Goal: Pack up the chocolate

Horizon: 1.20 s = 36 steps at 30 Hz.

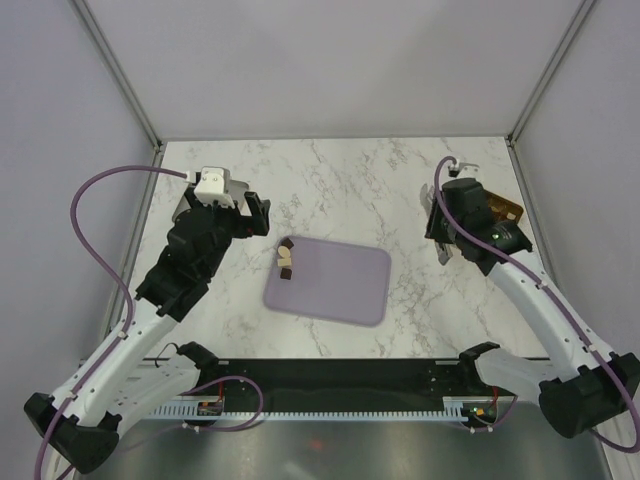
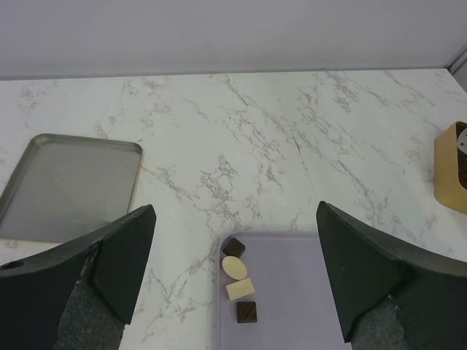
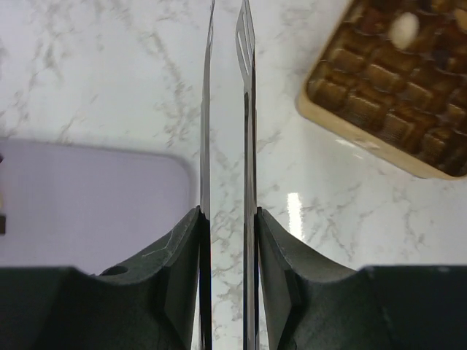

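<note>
While four chocolates wait at the ten o'clock corner of the tray, two cream pieces sit in the box (other cells unclear); right fingers clamp the tongs, left fingers gape wide, empty.

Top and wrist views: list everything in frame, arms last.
chocolate pieces: four, two dark brown and two cream, in a row at the lilac tray's left edge
cream pieces: two, cream, in gold box compartments
lilac tray: one, lilac, table centre
gold box: one, gold with brown compartments, table's right side
metal tray: one, grey, table's left side
tongs: one, metal, in the right gripper
table: one, white marble
left gripper: black, open, by the lilac tray's far-left corner
right gripper: black, shut on tongs
</note>
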Available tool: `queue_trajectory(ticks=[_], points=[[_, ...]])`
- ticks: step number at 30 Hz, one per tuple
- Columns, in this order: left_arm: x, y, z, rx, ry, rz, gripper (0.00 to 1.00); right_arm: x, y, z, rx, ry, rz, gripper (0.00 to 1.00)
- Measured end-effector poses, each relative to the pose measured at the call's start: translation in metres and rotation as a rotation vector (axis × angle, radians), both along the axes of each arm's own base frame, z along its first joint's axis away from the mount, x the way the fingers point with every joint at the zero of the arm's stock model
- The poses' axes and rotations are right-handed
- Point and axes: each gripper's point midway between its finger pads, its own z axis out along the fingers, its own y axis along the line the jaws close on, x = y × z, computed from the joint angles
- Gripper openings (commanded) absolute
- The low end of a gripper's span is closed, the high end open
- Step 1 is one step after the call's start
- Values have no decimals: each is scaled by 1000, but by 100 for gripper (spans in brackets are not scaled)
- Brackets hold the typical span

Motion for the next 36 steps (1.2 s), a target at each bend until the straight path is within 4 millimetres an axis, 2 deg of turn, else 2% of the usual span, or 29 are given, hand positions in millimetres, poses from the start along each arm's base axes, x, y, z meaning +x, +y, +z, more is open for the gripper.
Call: queue_trajectory(ticks=[3,13,21,25,28,36], points=[[2,3,-2,11,2,18,100,-9,39,0,9,-19,130,42],[5,11,-3,35,2,60,100,-61,163,-31,-7,-33,533,43],[7,15,-5,51,5,88,100,-99,240,-66,-61,-49,746,48],[8,18,-5,60,3,105,100,-116,265,-90,-122,-33,808,49],[8,19,-5,61,3,110,100,-123,275,-104,-149,-20,834,49],[8,19,-5,61,3,110,100,-119,285,-110,-164,-31,833,51]])
